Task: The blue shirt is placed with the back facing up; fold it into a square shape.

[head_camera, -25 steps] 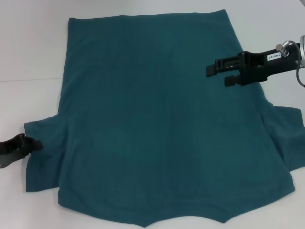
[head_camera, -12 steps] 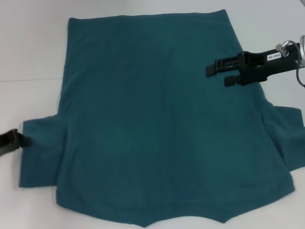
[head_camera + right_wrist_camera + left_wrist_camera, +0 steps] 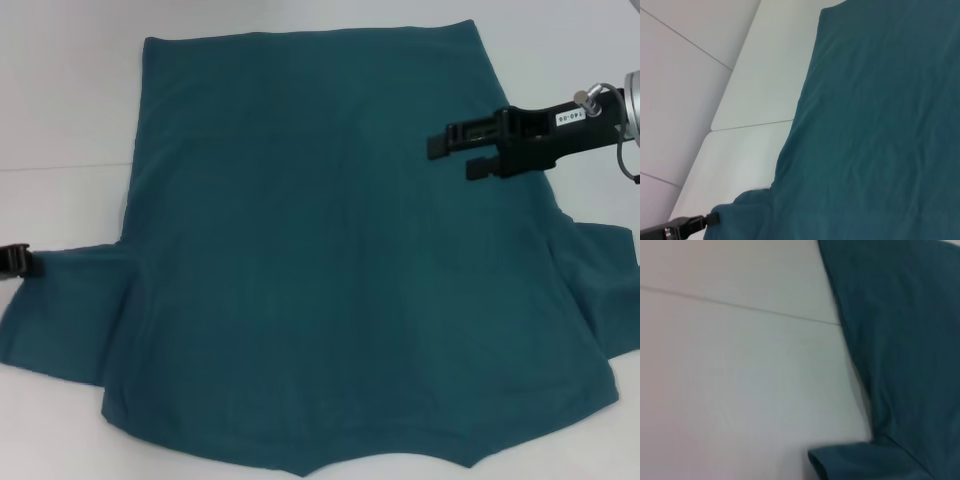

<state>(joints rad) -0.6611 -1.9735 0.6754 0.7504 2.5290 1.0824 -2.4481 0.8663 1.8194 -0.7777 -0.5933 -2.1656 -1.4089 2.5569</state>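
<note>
The blue shirt [image 3: 320,260] lies flat on the white table [image 3: 60,100], plain side up, hem at the far end. Its left sleeve [image 3: 70,310] is stretched out to the picture's left edge. My left gripper [image 3: 28,262] sits at that edge, shut on the sleeve's upper corner; the right wrist view shows it [image 3: 710,219] at the sleeve tip. My right gripper [image 3: 450,157] hovers open over the shirt's right side, nothing between its fingers. The right sleeve [image 3: 605,290] lies spread out. In the left wrist view the shirt [image 3: 900,340] shows, without my own fingers.
A seam line [image 3: 60,168] crosses the white table left of the shirt. Bare tabletop [image 3: 300,15] shows beyond the hem. The shirt's near edge reaches the bottom of the head view.
My left gripper has moved left toward the picture's edge, dragging the left sleeve out wider and lifting its upper corner. The right gripper has shifted only slightly.
</note>
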